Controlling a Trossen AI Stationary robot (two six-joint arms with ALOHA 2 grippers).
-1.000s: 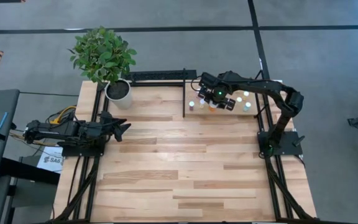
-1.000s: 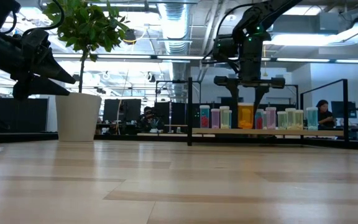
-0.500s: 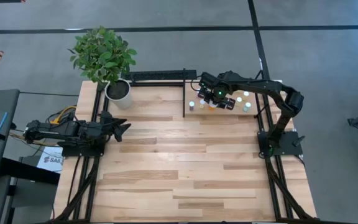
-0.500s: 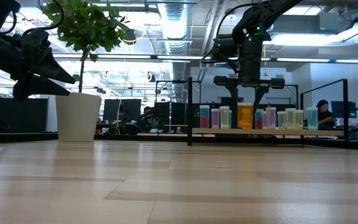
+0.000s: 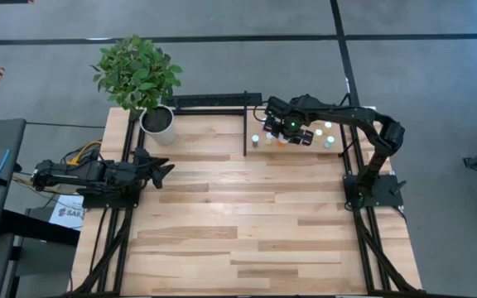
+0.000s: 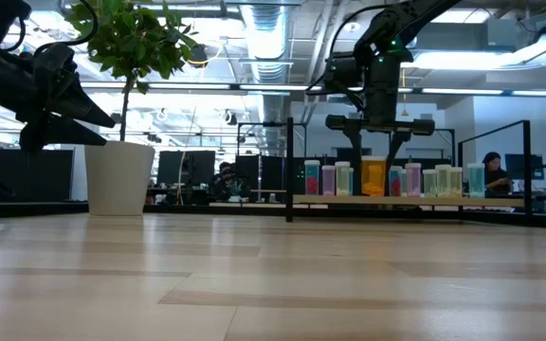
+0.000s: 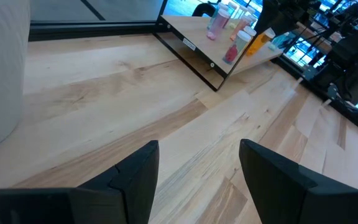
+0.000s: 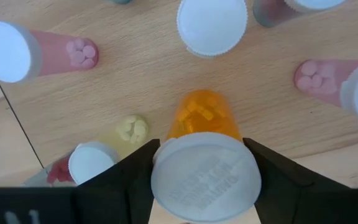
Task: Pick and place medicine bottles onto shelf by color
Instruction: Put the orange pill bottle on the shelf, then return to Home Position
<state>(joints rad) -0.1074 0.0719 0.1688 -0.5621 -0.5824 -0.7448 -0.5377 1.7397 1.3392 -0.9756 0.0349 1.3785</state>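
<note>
While the large orange medicine bottle with the ribbed white cap [image 8: 205, 171] is being flanked by the two dark fingers [image 8: 114, 190] of the right tool [image 6: 380, 133], it is being shown standing upright on the light-wood shelf with the thin black frame [image 5: 259, 151], its long axis running vertically, straight below the wrist. The right tool [image 5: 292, 132] is being held directly over the shelf, fingers pointing down, one on each side of the cap; whether the pads are touching the cap cannot be told, though the jaws are being parted rather than pressed. The bottle's base is being carried by the shelf board in the low view [image 6: 374, 178], so a release and a straight upward withdrawal are judged to be the step in hand.

Small white-capped bottles are being kept close around it: a pink one [image 8: 39, 55], a yellow one [image 8: 104, 152], another pink one [image 8: 337, 81].

The left tool [image 5: 157, 171] is being held idle and spread above the plank desk [image 5: 247, 223], well apart from the shelf; the right arm is by far the nearer.

Against the earlier frames, the right fingers are being seen slightly wider and the wrist unmoved; bottle, shelf and left arm are being found unchanged.
</note>
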